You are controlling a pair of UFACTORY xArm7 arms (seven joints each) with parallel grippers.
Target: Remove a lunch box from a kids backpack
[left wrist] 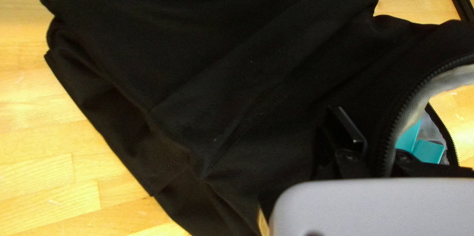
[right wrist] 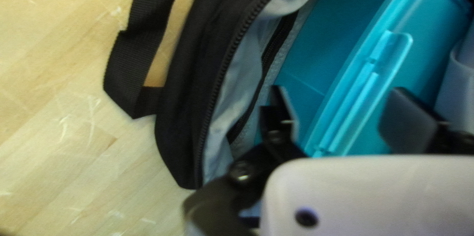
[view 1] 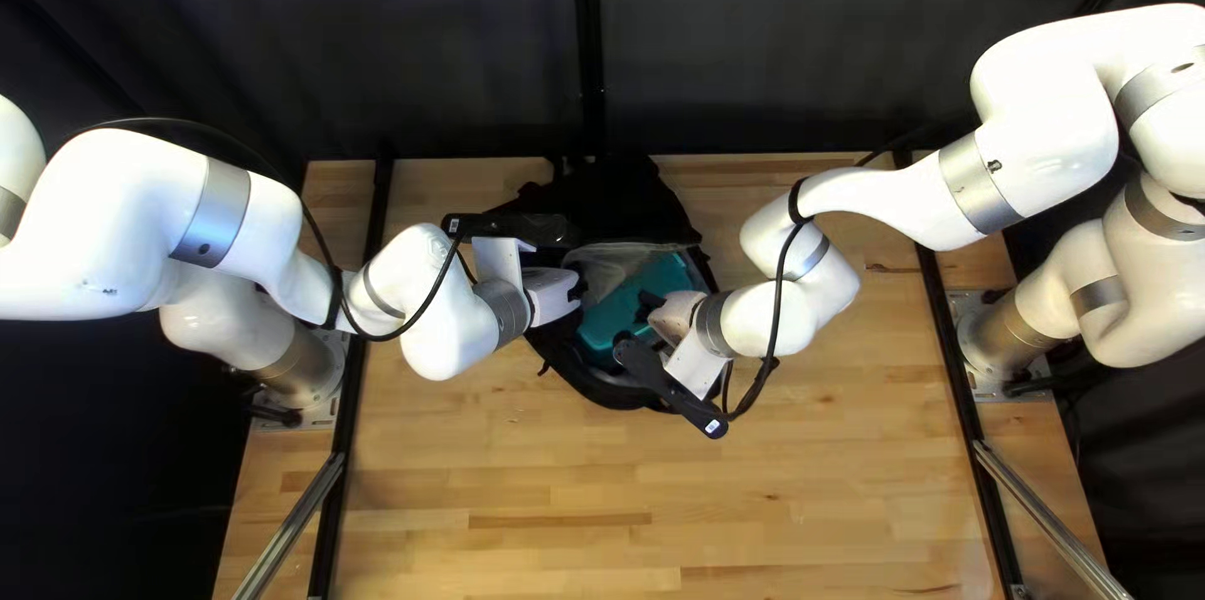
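At the backpack's (view 1: 628,192) left edge, I have my left gripper (view 1: 578,289) clenched on the zippered rim (left wrist: 402,112), one finger outside the black cloth and the other inside the opening. Between my two grippers, the teal lunch box (view 1: 616,305) sits inside the unzipped backpack on the table (view 1: 565,462). Farthest right, my right gripper (view 1: 645,318) reaches into the opening with its fingers spread and released, the clasp (right wrist: 368,93) of the lunch box lying between them, though I can't tell from here whether either finger touches the box
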